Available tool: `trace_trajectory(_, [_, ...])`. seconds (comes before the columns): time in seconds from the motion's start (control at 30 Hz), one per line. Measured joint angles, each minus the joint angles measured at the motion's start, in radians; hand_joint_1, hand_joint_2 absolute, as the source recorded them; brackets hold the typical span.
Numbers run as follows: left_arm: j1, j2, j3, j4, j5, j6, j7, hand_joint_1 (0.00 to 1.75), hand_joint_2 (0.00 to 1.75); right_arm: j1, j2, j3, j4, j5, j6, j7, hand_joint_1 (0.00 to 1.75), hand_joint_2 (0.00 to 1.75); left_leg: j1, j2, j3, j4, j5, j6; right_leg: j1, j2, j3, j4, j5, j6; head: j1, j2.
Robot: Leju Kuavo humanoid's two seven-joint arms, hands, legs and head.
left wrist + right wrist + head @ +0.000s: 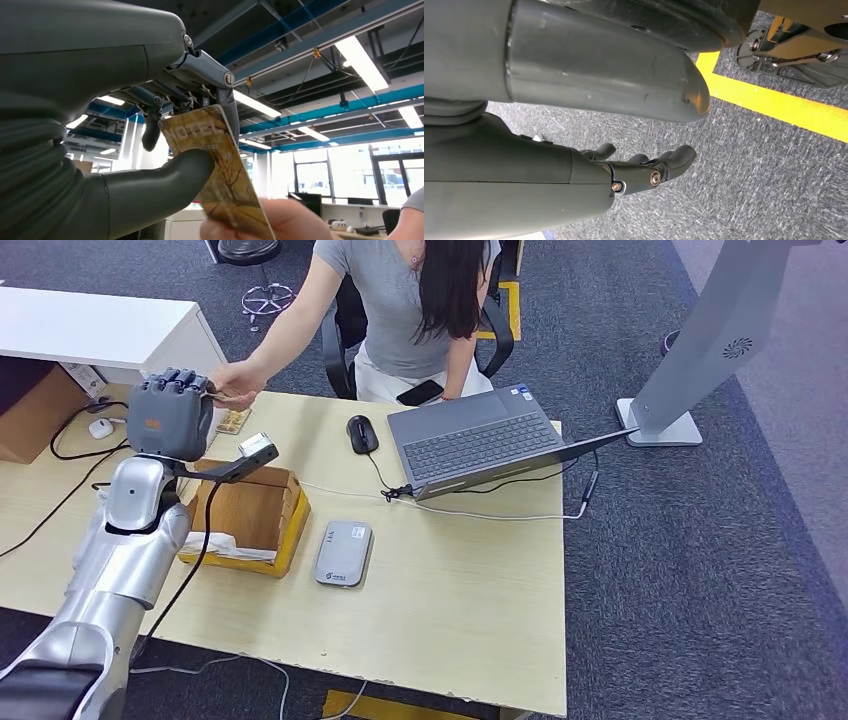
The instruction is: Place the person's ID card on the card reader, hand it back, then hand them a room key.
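Observation:
My left hand (pixel 170 412) is raised over the desk's far left corner. In the left wrist view, the left hand (pixel 100 95) pinches a gold-brown room key card (pixel 222 170) printed "HOTEL" between thumb and finger. A person's hand (pixel 280 222) grips the card's other end; from the head view that hand (pixel 237 383) reaches across the desk to mine. The grey-white card reader (pixel 342 553) lies flat mid-desk with nothing on it. My right hand (pixel 649 167) hangs over the carpet, fingers apart, holding nothing.
An open cardboard box (pixel 250 515) stands right beside my left forearm. Behind it are a small stack of cards (pixel 233 421), a black mouse (pixel 362 433), an open laptop (pixel 480 440) with cables, and a phone (pixel 420 393). The person sits in a chair opposite.

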Motion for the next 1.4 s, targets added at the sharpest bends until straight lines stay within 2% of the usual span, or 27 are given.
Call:
trace_trajectory(0.63, [0.024,-0.009,-0.020,0.000,0.070,0.004,-0.038,1.75,1.75,0.000,0.000,0.000,0.000,0.018,0.000,-0.003,0.00,0.00,0.000,0.000,0.000,0.000,0.000,0.000,0.000,0.000,0.000,0.000,0.000,0.000,0.000,0.000])
trace_trajectory(0.83, [0.081,-0.082,-0.075,0.000,0.046,-0.002,-0.042,1.75,1.75,0.000,0.000,0.000,0.000,0.030,0.003,-0.001,0.00,0.00,-0.001,-0.001,0.000,0.000,0.000,0.001,0.000,-0.001,0.000,-0.001,0.000,0.000,0.000,0.000])
trace_trajectory(1.1, [0.130,-0.206,-0.207,-0.004,-0.016,-0.025,-0.022,1.75,1.75,-0.001,0.001,0.000,0.000,0.037,0.003,0.004,0.00,0.00,-0.001,-0.001,-0.001,0.000,-0.001,0.001,-0.001,-0.001,0.000,-0.001,0.000,0.000,0.000,0.000])
trace_trajectory(1.4, [0.136,-0.255,-0.298,-0.018,-0.019,-0.125,0.017,1.75,1.75,0.000,0.001,0.000,0.000,0.040,0.003,0.008,0.00,0.00,-0.001,-0.001,-0.001,0.000,-0.001,0.001,-0.001,-0.001,0.000,-0.001,0.000,0.000,0.000,0.000])
